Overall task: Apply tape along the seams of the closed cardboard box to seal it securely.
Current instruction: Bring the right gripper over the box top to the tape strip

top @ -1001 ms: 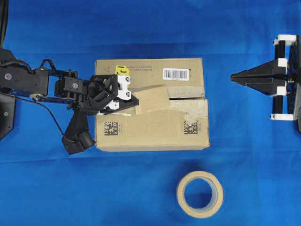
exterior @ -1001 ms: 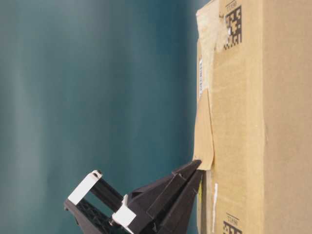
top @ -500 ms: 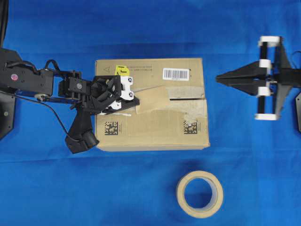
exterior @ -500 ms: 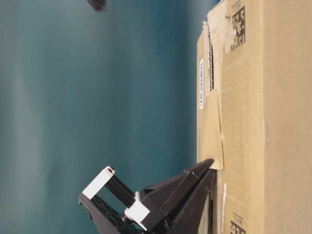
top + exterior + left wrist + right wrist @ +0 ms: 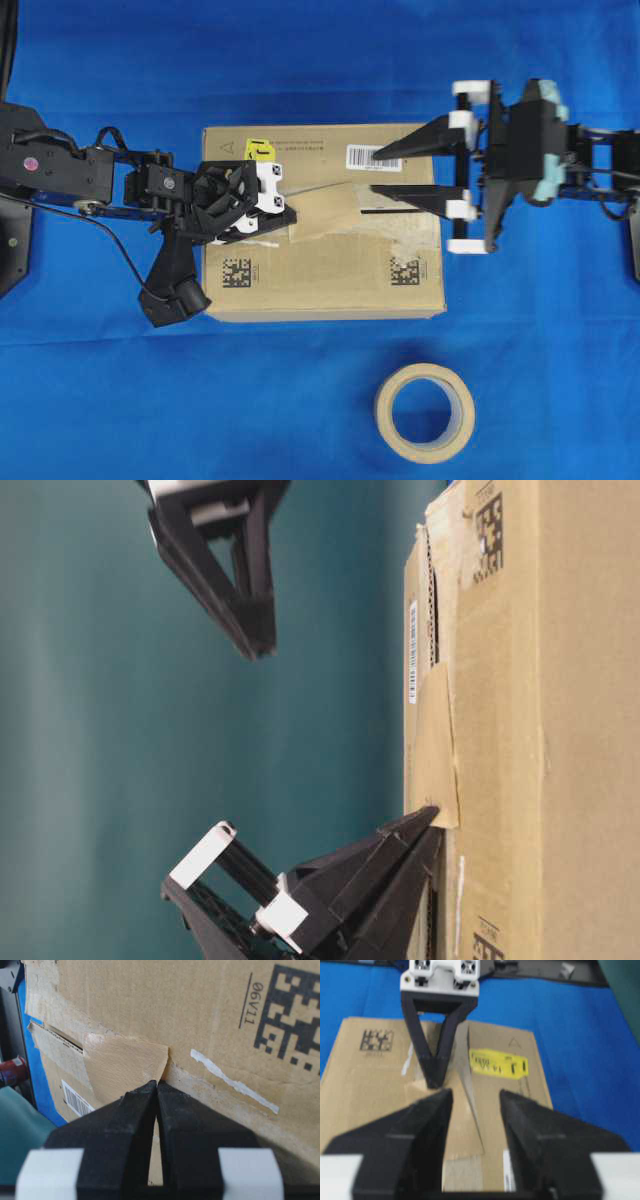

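Tape placed, sealing unfinished

Your left claw, shut, pins the tape lying over the seams on the cardboard box; your right claw hovers wide open, empty. Pressing down remains.

place: robotics lab | evidence: blue cloth-covered table, two fixed arms, plain teal backdrop

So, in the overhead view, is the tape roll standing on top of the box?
No, the tape roll lies on the blue cloth, apart from the box and nearer the bottom edge.
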Motion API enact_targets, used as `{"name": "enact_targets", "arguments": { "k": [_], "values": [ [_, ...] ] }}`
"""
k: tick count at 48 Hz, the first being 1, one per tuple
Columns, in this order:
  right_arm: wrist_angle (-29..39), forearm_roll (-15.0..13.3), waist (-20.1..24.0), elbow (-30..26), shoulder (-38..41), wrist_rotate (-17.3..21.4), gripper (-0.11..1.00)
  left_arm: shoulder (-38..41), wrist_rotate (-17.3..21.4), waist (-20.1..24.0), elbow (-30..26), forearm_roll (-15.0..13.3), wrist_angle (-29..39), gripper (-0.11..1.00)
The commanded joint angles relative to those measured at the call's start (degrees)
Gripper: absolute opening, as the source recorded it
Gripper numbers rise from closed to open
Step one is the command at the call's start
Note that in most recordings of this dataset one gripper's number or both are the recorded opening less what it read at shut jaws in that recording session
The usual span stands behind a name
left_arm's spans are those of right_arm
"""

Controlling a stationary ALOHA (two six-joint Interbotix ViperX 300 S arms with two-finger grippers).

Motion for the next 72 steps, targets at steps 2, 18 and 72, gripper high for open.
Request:
{"name": "enact_targets", "arguments": {
  "k": [2,18,72],
  "values": [
    [0.4,0.1,0.5,-3.6,1.8,0.1,0.45,-0.4,-0.1,0.1,-1.3,0.1,-0.2,0.00],
    [2.6,0.1,1.1,-7.7,7.4,0.3,0.45,-0.4,-0.2,0.1,-1.3,0.0,-0.2,0.00],
    [9.5,0.9,1.7,-10.4,17.0,0.4,0.45,-0.2,-0.4,-0.3,-1.7,0.0,0.3,0.00]
  ]
}}
